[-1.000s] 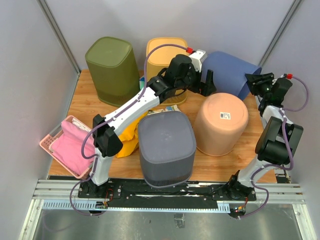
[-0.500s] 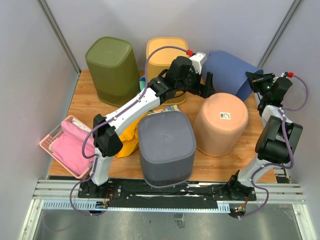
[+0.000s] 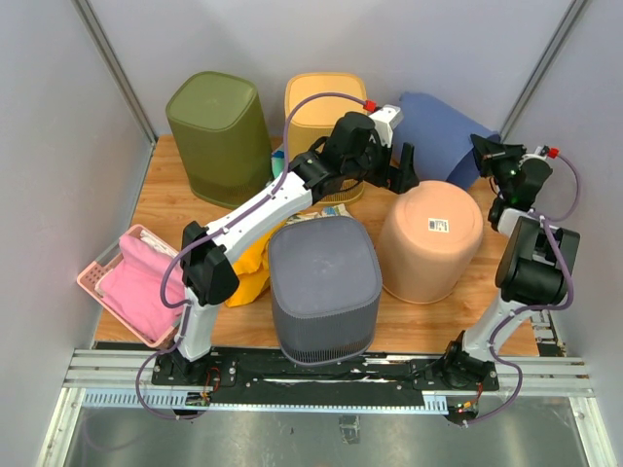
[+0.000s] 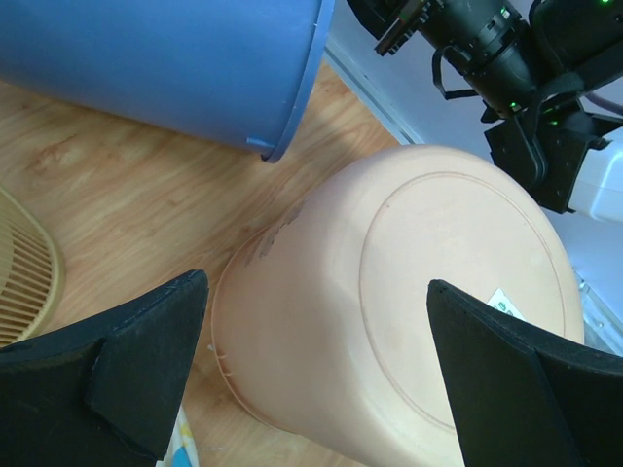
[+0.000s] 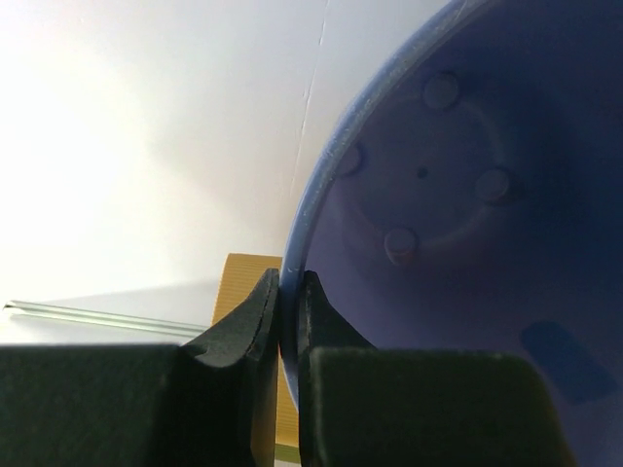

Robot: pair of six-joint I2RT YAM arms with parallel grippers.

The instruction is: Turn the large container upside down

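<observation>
- Blue container [image 3: 443, 131] lies tipped at the back right of the worktop [image 3: 170, 185], with its open mouth turned toward the right arm.
- The right pincer [image 3: 480, 146] is clamped on its rim. In the right wrist view the two fingers stand narrow, with the thin blue edge pinched between them.
- That same view looks into its inside [image 5: 458, 195], where round bumps show on the base.
- The left pincer [image 3: 401, 170] stands wide and holds nothing. It hangs over the gap between the blue wall and the peach container [image 3: 428, 238].
- The peach container stands bottom up, just in front of the blue one, with a small label on its base.
- A grey container [image 3: 324, 282] stands bottom up near the arm bases.
- An olive container [image 3: 219, 122] and a yellow container [image 3: 321, 102] stand along the back.
- A pink basket [image 3: 92, 282] of pink cloth sits at the left edge, with a yellow cloth [image 3: 253, 268] beside it.
</observation>
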